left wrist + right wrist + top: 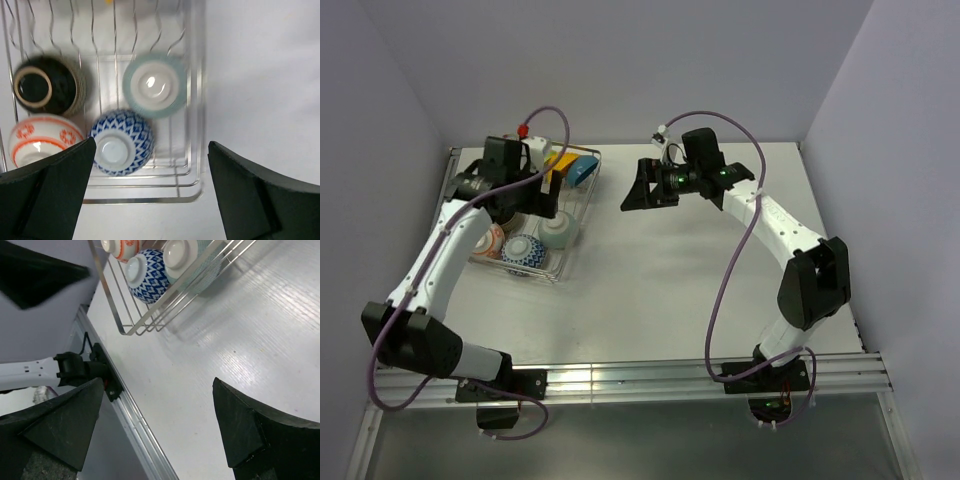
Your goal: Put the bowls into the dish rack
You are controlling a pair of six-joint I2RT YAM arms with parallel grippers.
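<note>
Table (670, 290): left pincer (151, 146), right pincer (158, 383) wide open, empty (left above bowls (122, 142)).

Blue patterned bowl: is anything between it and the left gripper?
Nothing visible. The left gripper hangs open above the rack; the blue bowl lies upside down inside, the teal bowl beside it, not over it.

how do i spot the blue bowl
A wire dish rack stands on the table's left. At its near end sits an upturned bowl patterned blue and white, unlike the orange-marked white bowl and plain teal bowl beside it.
</note>
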